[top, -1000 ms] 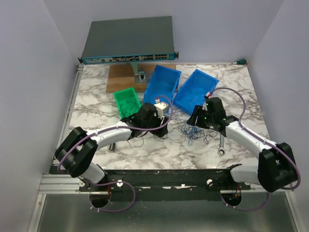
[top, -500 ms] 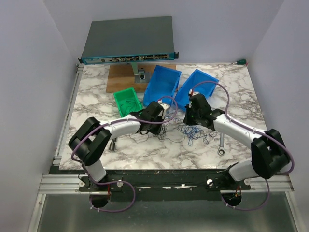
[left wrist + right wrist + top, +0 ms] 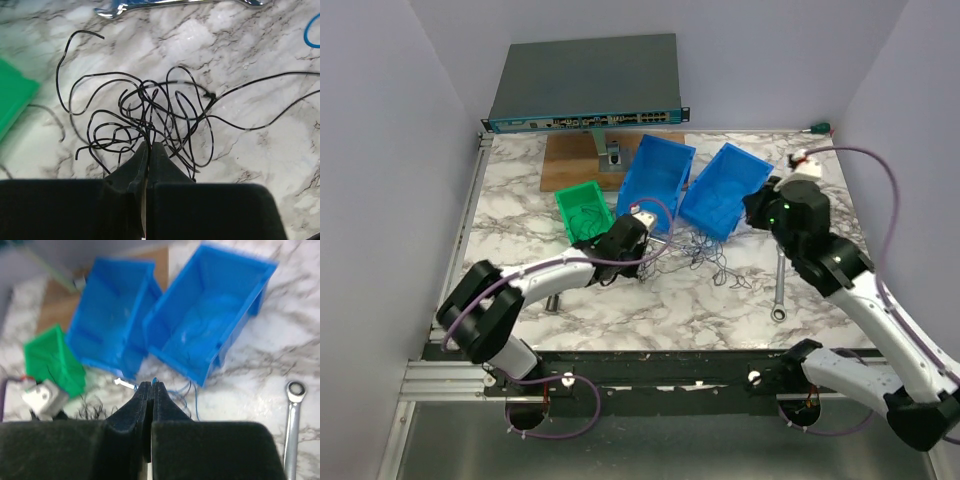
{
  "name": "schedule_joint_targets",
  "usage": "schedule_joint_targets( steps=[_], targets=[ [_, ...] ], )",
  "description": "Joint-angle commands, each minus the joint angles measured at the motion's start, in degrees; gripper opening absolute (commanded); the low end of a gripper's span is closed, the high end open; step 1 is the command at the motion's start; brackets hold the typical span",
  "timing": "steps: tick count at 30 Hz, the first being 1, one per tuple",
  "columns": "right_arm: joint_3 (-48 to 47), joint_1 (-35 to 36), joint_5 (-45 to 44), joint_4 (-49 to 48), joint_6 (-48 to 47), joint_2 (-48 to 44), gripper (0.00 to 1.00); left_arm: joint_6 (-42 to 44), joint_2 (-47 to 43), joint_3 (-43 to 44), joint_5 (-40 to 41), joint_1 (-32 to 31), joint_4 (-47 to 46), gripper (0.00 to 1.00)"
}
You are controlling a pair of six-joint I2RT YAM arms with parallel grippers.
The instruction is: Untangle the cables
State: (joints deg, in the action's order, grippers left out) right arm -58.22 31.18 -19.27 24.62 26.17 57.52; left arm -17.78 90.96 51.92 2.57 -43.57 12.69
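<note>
The cables (image 3: pixel 708 256) lie as a loose blue-and-black tangle on the desk (image 3: pixel 650 300), just near of the two blue bins (image 3: pixel 725 185), so by my judgement the untangling is barely begun: the strands cross one another and none lies apart, though a few dark ones seem to sit in the green bin (image 3: pixel 582 208). Most of the sorting is left. The left fingers (image 3: pixel 132 167) are clenched low over the desk, pinching black strands of the knot at their tips. The right fingers (image 3: pixel 131 407) are clenched too, held high above the bins, and a blue strand seems caught at their tips, though blur makes that uncertain.
</note>
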Motion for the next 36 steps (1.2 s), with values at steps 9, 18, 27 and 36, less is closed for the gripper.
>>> schedule_joint_targets(
  steps=[9,18,27,36],
  targets=[
    [-16.3,0.1,-27.6,4.6,-2.9,-8.7,0.01,-7.6,-32.2,-23.4,20.7,3.2,-18.8,0.00],
    [-19.1,0.1,-28.2,2.0,-6.3,-3.2,0.01,-7.8,-37.8,-26.6,18.2,5.1,-20.8,0.00],
    [-23.4,0.1,-24.0,-0.4,-7.2,5.6,0.01,-4.7,-38.5,-27.5,8.8,5.1,-24.8,0.00],
    [-32.3,0.1,-20.1,-3.3,-8.9,13.7,0.01,-4.1,-37.1,-26.7,6.1,5.1,-25.4,0.00]
  ],
)
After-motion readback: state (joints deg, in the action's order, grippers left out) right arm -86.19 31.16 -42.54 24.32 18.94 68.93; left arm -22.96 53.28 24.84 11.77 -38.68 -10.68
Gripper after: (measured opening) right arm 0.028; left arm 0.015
